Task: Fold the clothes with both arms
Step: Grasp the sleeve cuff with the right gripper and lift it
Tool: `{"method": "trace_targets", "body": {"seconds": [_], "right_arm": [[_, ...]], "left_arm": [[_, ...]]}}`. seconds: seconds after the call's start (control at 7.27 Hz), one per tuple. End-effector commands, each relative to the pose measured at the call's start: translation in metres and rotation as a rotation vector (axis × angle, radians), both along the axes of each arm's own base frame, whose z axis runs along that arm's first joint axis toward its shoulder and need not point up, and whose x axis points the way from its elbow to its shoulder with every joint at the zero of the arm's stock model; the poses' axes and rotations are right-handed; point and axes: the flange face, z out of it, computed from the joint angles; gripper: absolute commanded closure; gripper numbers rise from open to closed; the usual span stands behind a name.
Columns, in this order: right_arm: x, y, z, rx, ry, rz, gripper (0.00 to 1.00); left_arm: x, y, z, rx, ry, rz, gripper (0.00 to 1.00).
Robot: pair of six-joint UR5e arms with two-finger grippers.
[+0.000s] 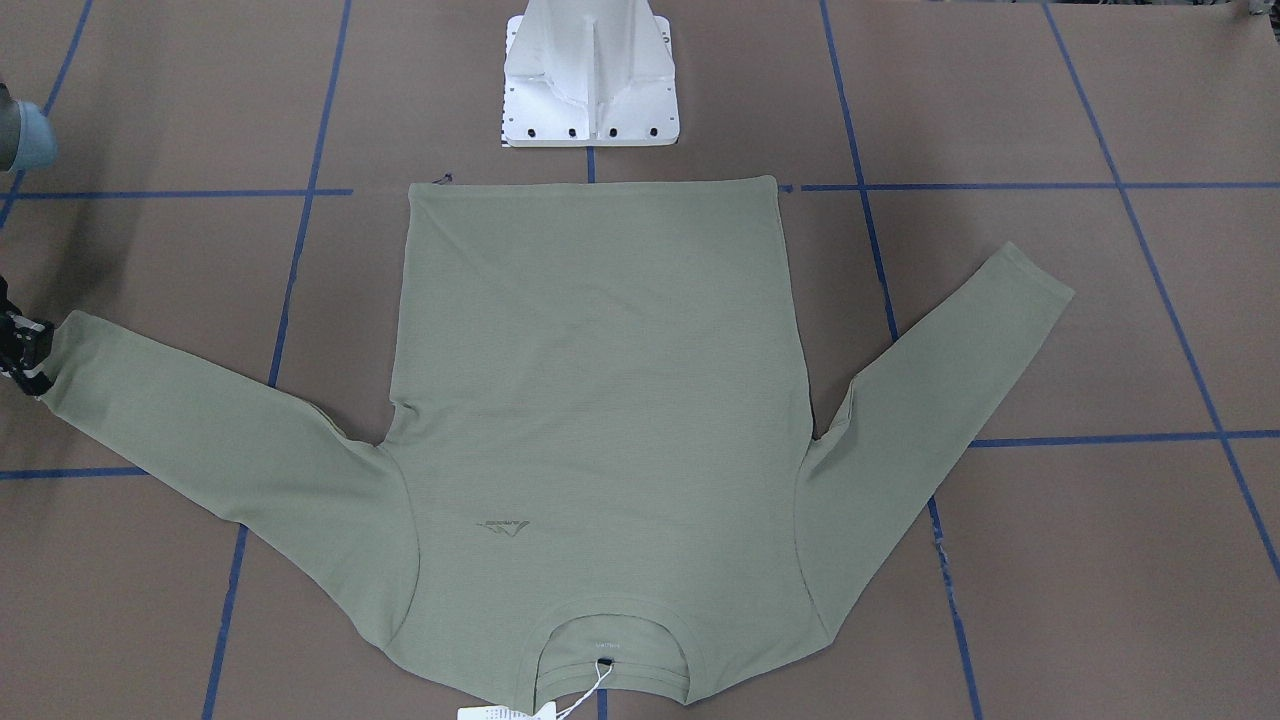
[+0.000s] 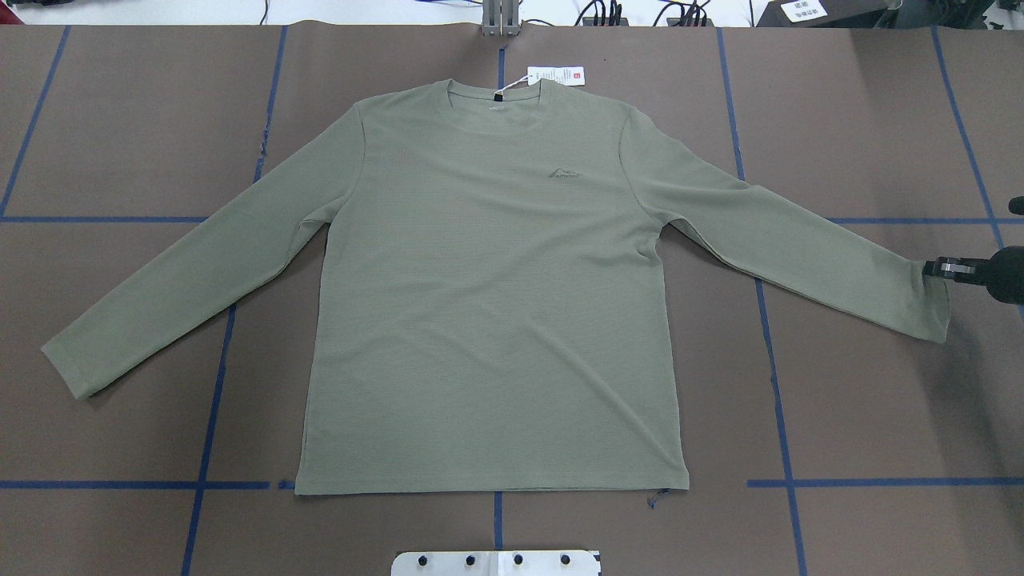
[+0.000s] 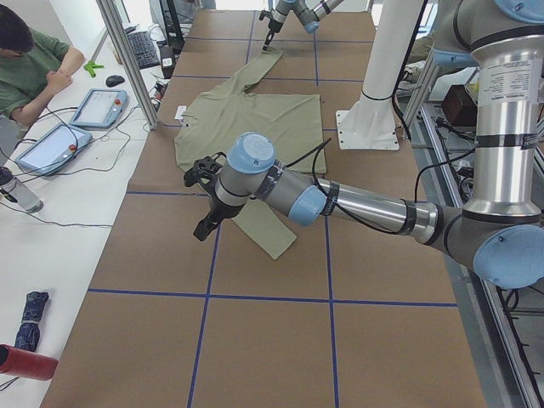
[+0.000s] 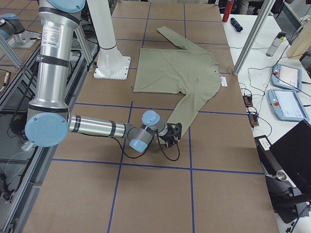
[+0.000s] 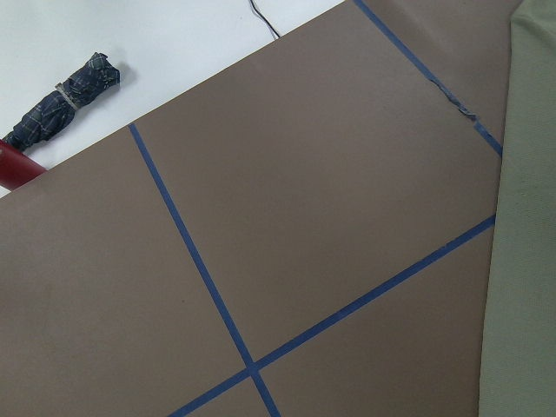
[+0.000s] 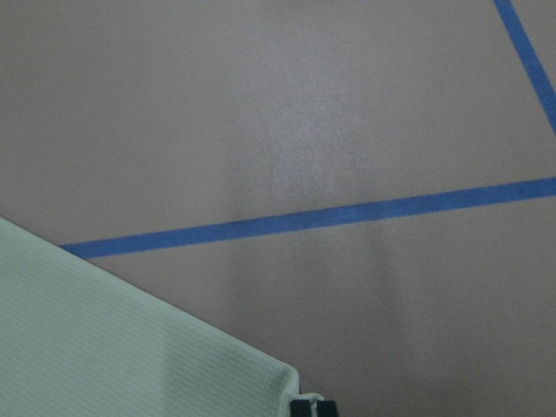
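Note:
The sage-green shirt (image 2: 488, 296) lies flat and front up, neck and white hang tag (image 2: 556, 76) away from the robot, both sleeves spread out. My right gripper (image 2: 936, 269) is low at the cuff of the sleeve on the robot's right, seen at the left edge of the front view (image 1: 30, 355). Its jaws look closed; a fingertip (image 6: 313, 407) sits right at the cuff corner. My left gripper (image 3: 202, 200) hovers above the table beside the other sleeve's cuff (image 2: 68, 364). It shows only in the left side view, so I cannot tell if it is open or shut.
The white base pedestal (image 1: 590, 75) stands just behind the shirt's hem. Blue tape lines cross the brown table. An operator (image 3: 34, 59), tablets and cables are on the white side table. A folded umbrella (image 5: 65, 95) and a red bottle lie off the table's end.

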Motion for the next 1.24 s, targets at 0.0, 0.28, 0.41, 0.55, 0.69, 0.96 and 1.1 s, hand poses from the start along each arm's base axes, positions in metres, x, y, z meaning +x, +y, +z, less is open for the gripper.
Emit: {"method": "trace_targets", "body": {"seconds": [0.0,0.28,0.41,0.55,0.69,0.96,1.1], "right_arm": [[0.004,-0.007,-0.082,-0.042,0.015,0.005,1.0],[0.005,-0.012,-0.199,-0.118,0.074,0.022,1.0],[0.001,-0.025,-0.253,-0.148,0.096,0.032,1.0],[-0.009,-0.052,-0.315,-0.181,0.126,0.053,1.0],[-0.028,-0.078,-0.385,-0.229,0.192,0.079,1.0],[-0.075,-0.115,-0.498,-0.287,0.232,0.136,1.0],[-0.12,-0.13,-0.544,-0.279,0.227,0.193,1.0]], "left_arm": [[0.0,0.0,0.0,0.0,0.0,0.0,0.0],[0.0,0.0,0.001,-0.002,0.0,0.0,0.0],[0.0,0.0,0.002,-0.005,0.0,0.0,0.0],[0.0,0.0,0.0,0.0,0.0,0.0,0.0],[0.0,0.0,0.0,0.0,0.0,0.0,0.0],[0.0,0.0,0.001,-0.002,0.0,0.0,0.0],[0.0,-0.001,0.002,-0.005,0.0,0.0,0.0]]}}
